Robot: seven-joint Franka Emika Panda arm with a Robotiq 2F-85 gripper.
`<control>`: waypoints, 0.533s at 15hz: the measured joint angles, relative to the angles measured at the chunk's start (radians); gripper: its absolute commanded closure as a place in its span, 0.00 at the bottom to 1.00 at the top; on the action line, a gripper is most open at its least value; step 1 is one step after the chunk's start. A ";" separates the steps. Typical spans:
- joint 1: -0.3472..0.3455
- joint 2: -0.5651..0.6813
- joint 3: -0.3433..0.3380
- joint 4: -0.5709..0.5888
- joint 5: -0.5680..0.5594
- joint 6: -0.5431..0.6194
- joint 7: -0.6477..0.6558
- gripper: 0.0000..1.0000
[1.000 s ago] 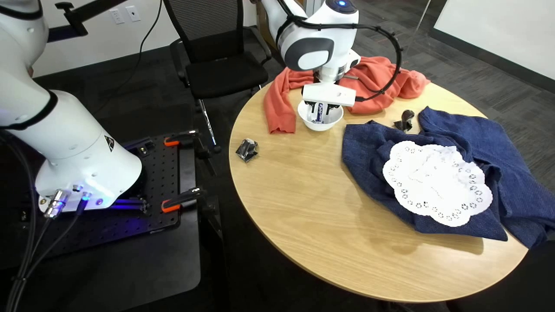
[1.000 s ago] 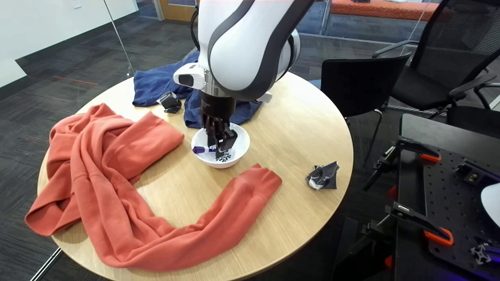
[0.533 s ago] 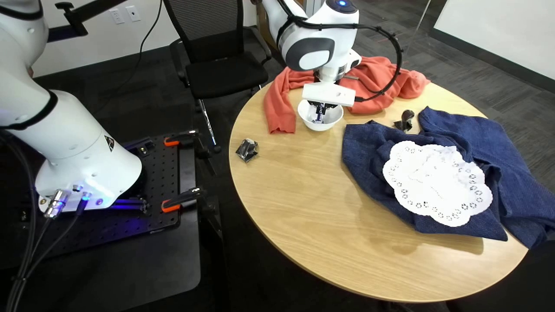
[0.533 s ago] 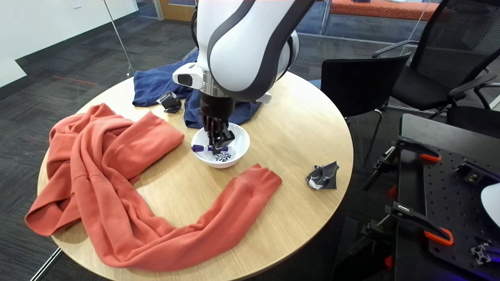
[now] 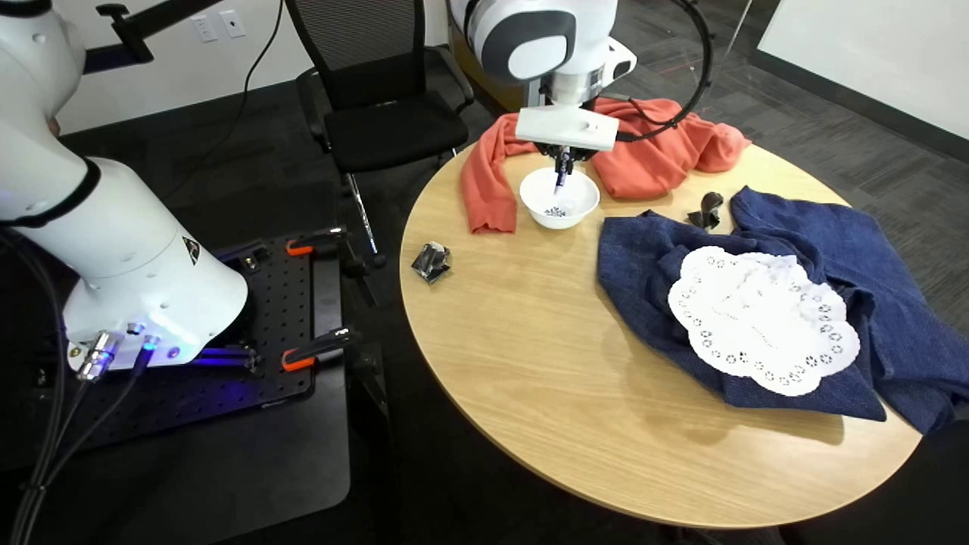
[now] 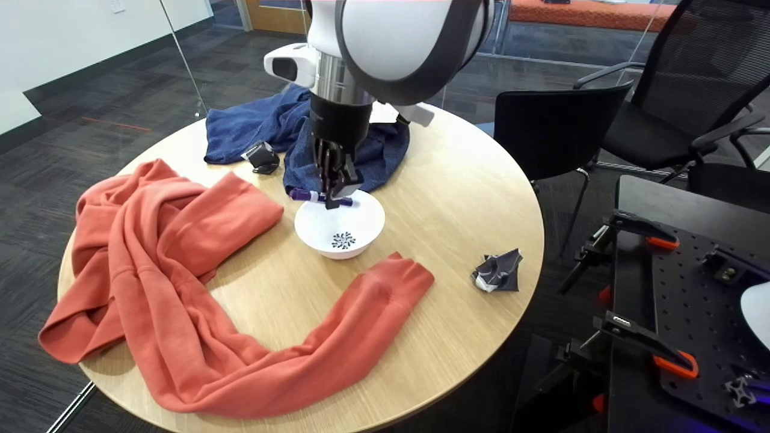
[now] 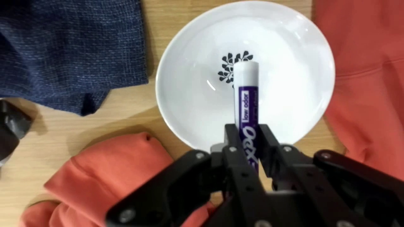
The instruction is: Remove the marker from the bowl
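Carry the black two-fingered tool [image 7: 248, 134], pinched around the slim purple-and-white cylindrical marker [image 7: 246, 105] over the round white bowl [image 7: 287, 91], fully past it before lowering gently to the pale wooden table [image 5: 530, 341], avoiding the crumpled coral-red cloth [image 6: 162, 300].

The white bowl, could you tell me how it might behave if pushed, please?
The white bowl would probably slide, sitting upright on the smooth-looking table. Narrowing downward, it might tip if pushed high. Glints inside suggest a slick, hard surface.
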 measured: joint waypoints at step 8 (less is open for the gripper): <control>-0.007 -0.303 -0.033 -0.241 0.005 0.035 0.200 0.95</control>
